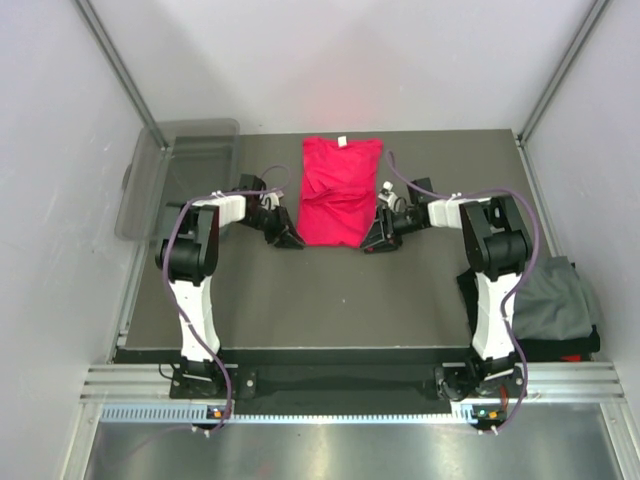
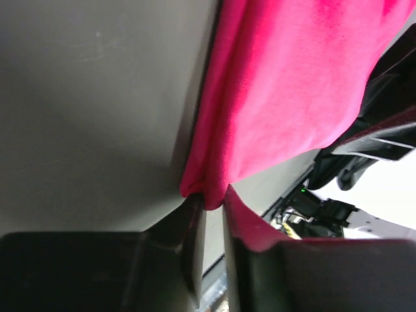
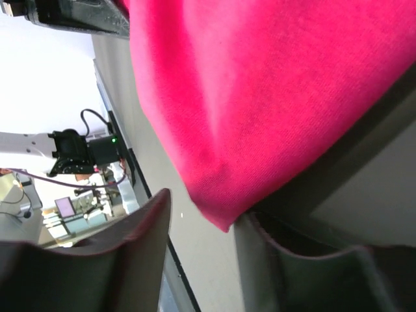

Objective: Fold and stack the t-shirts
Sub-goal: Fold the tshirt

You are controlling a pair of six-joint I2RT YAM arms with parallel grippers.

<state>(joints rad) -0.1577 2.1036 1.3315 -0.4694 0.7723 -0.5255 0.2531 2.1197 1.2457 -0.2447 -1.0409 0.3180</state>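
Observation:
The bright red t-shirt (image 1: 338, 190) lies partly folded on the dark table at centre back, its white tag (image 1: 342, 141) at the far edge. My left gripper (image 1: 285, 238) is at the shirt's near left corner. In the left wrist view the gripper (image 2: 213, 195) has closed to a narrow gap, with the red t-shirt's (image 2: 286, 84) corner pinched at its tips. My right gripper (image 1: 378, 240) is at the near right corner. In the right wrist view the gripper (image 3: 205, 205) stands open, and the red t-shirt's (image 3: 260, 84) corner rests against one finger's tip.
A clear plastic bin (image 1: 185, 170) stands at the table's back left. Dark grey folded t-shirts (image 1: 555, 300) are piled at the table's front right corner. The table (image 1: 330, 310) has bare surface in front of the red shirt. White walls close in the sides and back.

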